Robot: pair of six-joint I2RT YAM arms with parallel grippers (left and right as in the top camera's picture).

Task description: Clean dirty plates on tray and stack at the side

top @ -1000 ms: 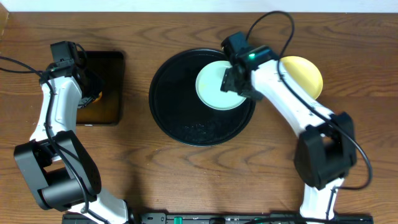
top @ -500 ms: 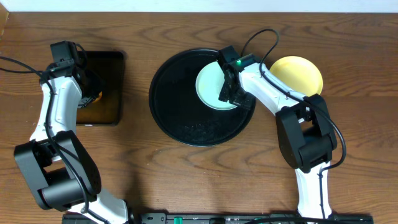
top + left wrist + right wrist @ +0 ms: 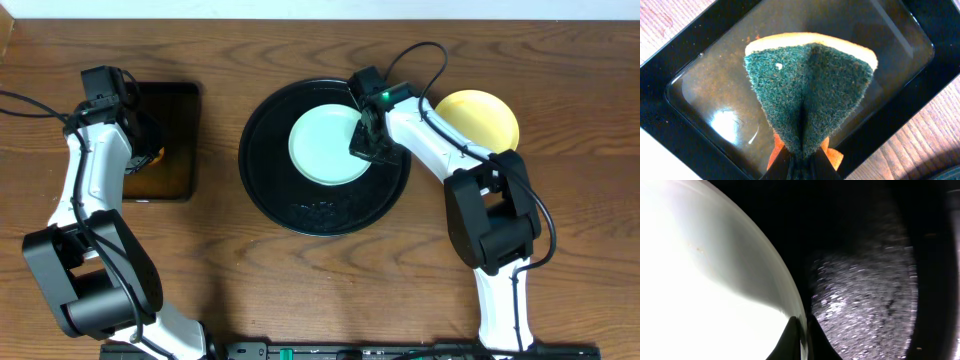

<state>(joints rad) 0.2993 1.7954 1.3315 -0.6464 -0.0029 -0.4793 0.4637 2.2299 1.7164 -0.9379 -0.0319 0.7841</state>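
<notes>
Mint plate point(image 3: 322, 148) — leftward, nearer tray point(image 3: 270, 190) centre

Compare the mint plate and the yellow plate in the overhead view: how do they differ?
Colour: the mint plate is pale green-white, the yellow plate pale yellow. Place: the mint plate lies inside the black tray; the yellow plate sits on the wooden table, beside the tray. Hold: the right end effector pinches the mint plate's rim; nothing grips the yellow plate. Both are small, round and shallow.
</notes>
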